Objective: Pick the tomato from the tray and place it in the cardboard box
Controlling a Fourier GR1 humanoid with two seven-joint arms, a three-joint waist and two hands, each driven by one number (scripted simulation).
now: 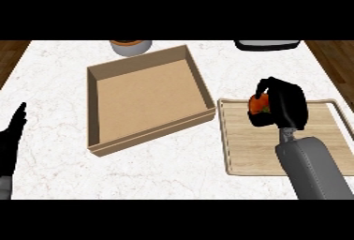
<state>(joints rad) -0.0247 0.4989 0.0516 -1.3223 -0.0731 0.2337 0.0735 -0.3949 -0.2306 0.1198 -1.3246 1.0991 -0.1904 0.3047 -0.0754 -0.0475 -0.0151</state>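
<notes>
1. Spreading widest, the white veined marble counter (55, 70) carried everything.
2. A shallow rectangular cardboard box (145, 101), matte brown, sat askew left of centre.
3. A flat pale wooden tray (256, 150) with a raised rim lay just right of it.
4. The black right hand (287, 105) curled around the tomato at the tray's upper left corner.
5. The left hand (10, 136) rested at the left edge, fingers straight.
6. The round orange-red tomato (259, 104) showed only partly between the fingers.
</notes>
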